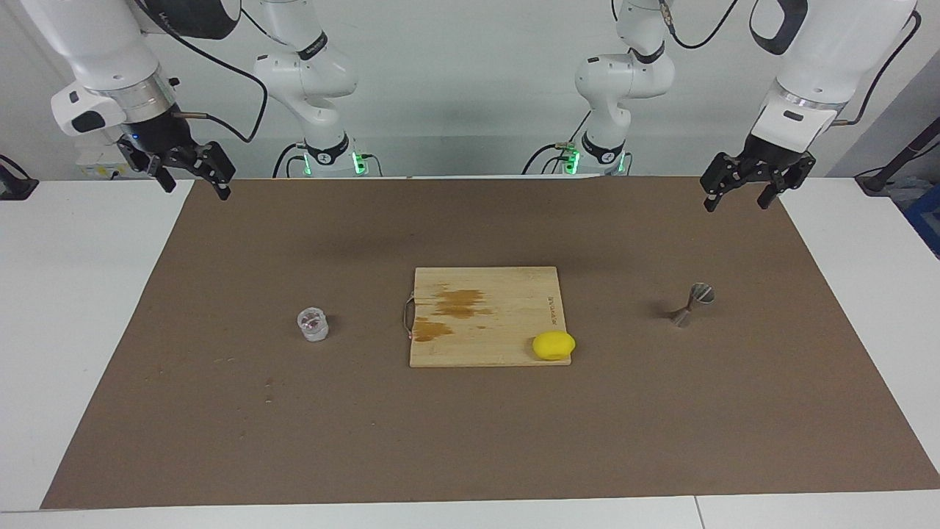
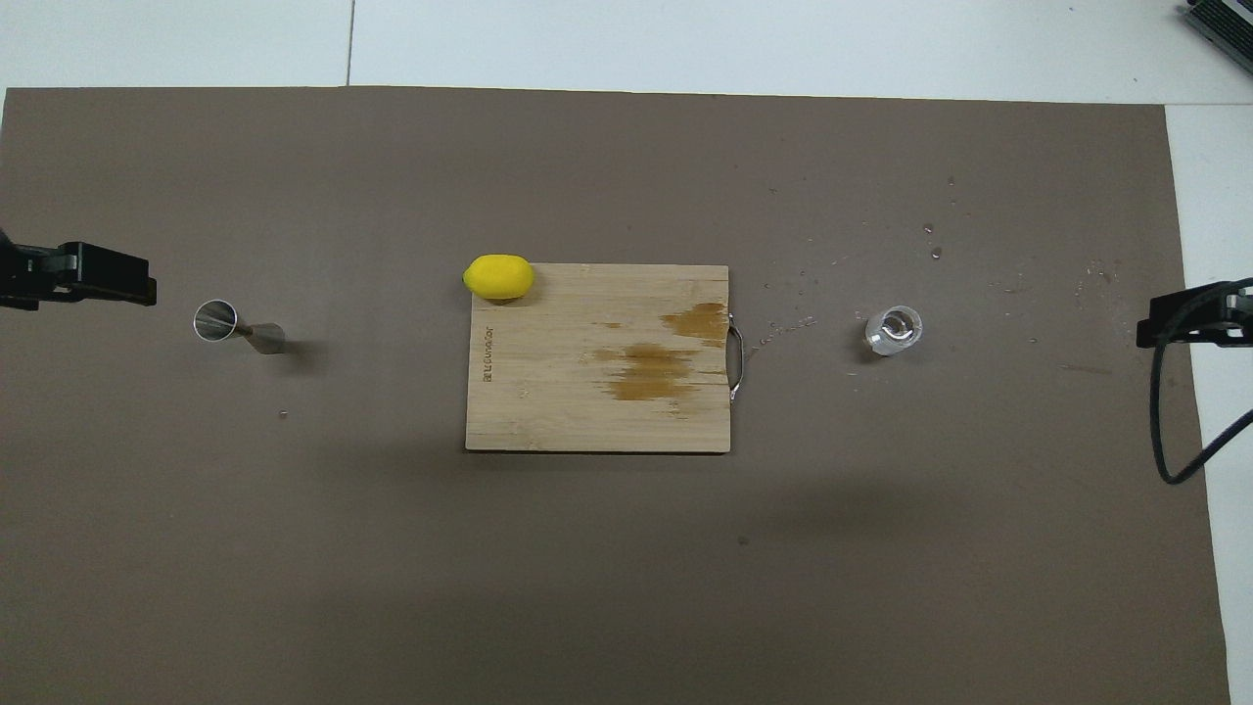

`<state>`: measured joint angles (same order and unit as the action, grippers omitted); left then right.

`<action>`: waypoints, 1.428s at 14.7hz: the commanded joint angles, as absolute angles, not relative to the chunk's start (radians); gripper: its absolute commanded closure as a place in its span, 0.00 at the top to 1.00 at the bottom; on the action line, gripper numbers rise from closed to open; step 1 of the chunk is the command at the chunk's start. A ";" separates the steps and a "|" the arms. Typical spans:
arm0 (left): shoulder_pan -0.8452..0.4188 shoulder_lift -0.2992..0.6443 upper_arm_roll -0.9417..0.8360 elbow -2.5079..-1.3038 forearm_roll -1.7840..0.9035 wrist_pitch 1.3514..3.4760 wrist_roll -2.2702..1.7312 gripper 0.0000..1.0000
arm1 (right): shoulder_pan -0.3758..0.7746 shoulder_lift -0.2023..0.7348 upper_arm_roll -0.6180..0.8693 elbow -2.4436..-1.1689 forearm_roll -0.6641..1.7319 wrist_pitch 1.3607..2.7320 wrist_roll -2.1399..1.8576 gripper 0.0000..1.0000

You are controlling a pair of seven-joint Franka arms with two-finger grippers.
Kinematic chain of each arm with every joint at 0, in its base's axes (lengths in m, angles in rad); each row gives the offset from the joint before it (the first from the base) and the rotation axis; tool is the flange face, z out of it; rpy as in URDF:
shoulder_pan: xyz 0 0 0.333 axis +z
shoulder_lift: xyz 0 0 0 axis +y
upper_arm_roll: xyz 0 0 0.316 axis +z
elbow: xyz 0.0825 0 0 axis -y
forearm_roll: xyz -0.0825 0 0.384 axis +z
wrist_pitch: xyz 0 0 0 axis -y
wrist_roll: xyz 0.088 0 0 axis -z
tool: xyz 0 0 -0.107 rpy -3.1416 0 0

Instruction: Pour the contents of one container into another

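Note:
A squat clear glass cup (image 1: 313,324) (image 2: 893,330) stands upright on the brown mat toward the right arm's end of the table. An hourglass-shaped silvery metal jigger (image 1: 692,303) (image 2: 238,328) stands on the mat toward the left arm's end. My left gripper (image 1: 738,195) hangs open and empty in the air over the mat's left-arm end, well clear of the jigger. Over the mat's other end, my right gripper (image 1: 194,184) is also open and holds nothing, well away from the cup. Both arms wait.
A wooden cutting board (image 1: 477,349) (image 2: 587,416) with dark wet stains lies mid-mat between cup and jigger. A yellow lemon (image 1: 554,345) (image 2: 499,276) sits on its corner farther from the robots, toward the left arm's end. Small droplets speckle the mat (image 2: 626,587) around the cup.

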<state>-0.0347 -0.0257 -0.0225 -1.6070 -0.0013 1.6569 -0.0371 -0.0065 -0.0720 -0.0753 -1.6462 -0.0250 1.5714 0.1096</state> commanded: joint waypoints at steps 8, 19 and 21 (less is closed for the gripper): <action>-0.026 -0.049 -0.025 -1.634 -0.012 1.677 -0.046 1.00 | -0.021 -0.101 -0.074 -1.661 -0.023 1.529 0.101 1.00; -0.026 -0.049 -0.025 -1.634 -0.012 1.678 -0.044 1.00 | -0.009 -0.103 -0.071 -1.663 -0.028 1.543 0.095 1.00; -0.026 -0.049 -0.025 -1.634 -0.012 1.678 -0.044 1.00 | -0.009 -0.103 -0.071 -1.663 -0.026 1.543 0.098 1.00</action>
<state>-0.0340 -0.0257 -0.0225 -1.6069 -0.0013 1.6576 -0.0373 -0.0058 -0.0839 -0.0736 -1.6462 -0.0250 1.5376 0.1085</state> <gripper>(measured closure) 0.000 0.000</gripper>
